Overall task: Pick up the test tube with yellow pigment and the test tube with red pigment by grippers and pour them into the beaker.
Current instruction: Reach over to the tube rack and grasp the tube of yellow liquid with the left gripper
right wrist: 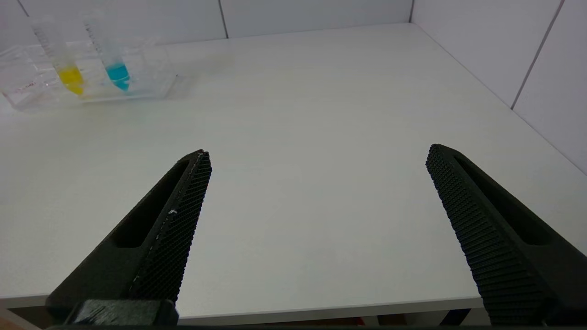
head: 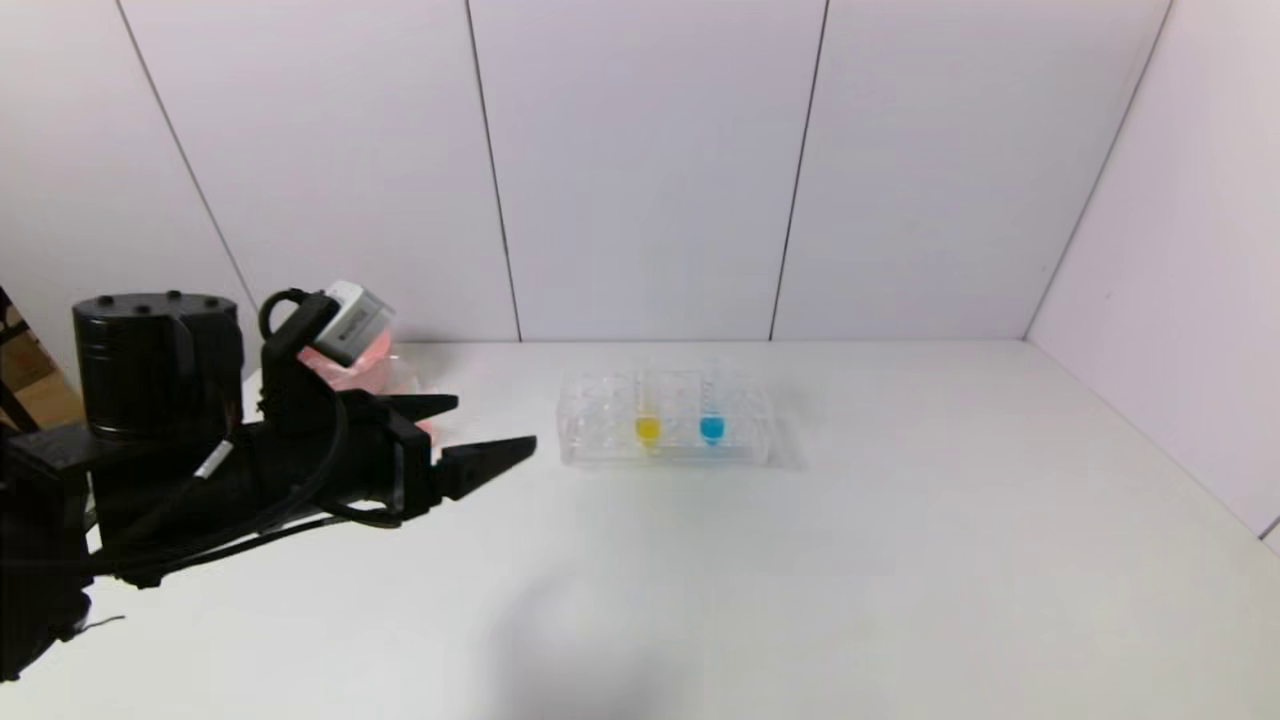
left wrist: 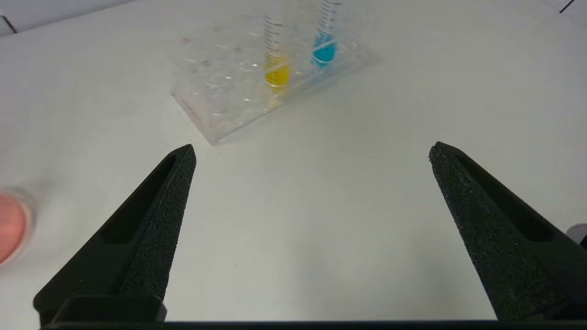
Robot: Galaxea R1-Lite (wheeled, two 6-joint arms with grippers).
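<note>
The approach is judged in hand: the left gripper [head: 492, 432], wide open and empty, is aimed at the yellow tube [head: 647, 418], racked at its three o'clock. A closing reach is needed. The right gripper [right wrist: 316, 183] hangs open, empty.

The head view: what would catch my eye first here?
Two bright spots: the test tube with yellow pigment and a blue-liquid tube, upright side by side in a clear rack mid-table. Left of it, the black left gripper hangs open, a pink bowl behind it.
</note>
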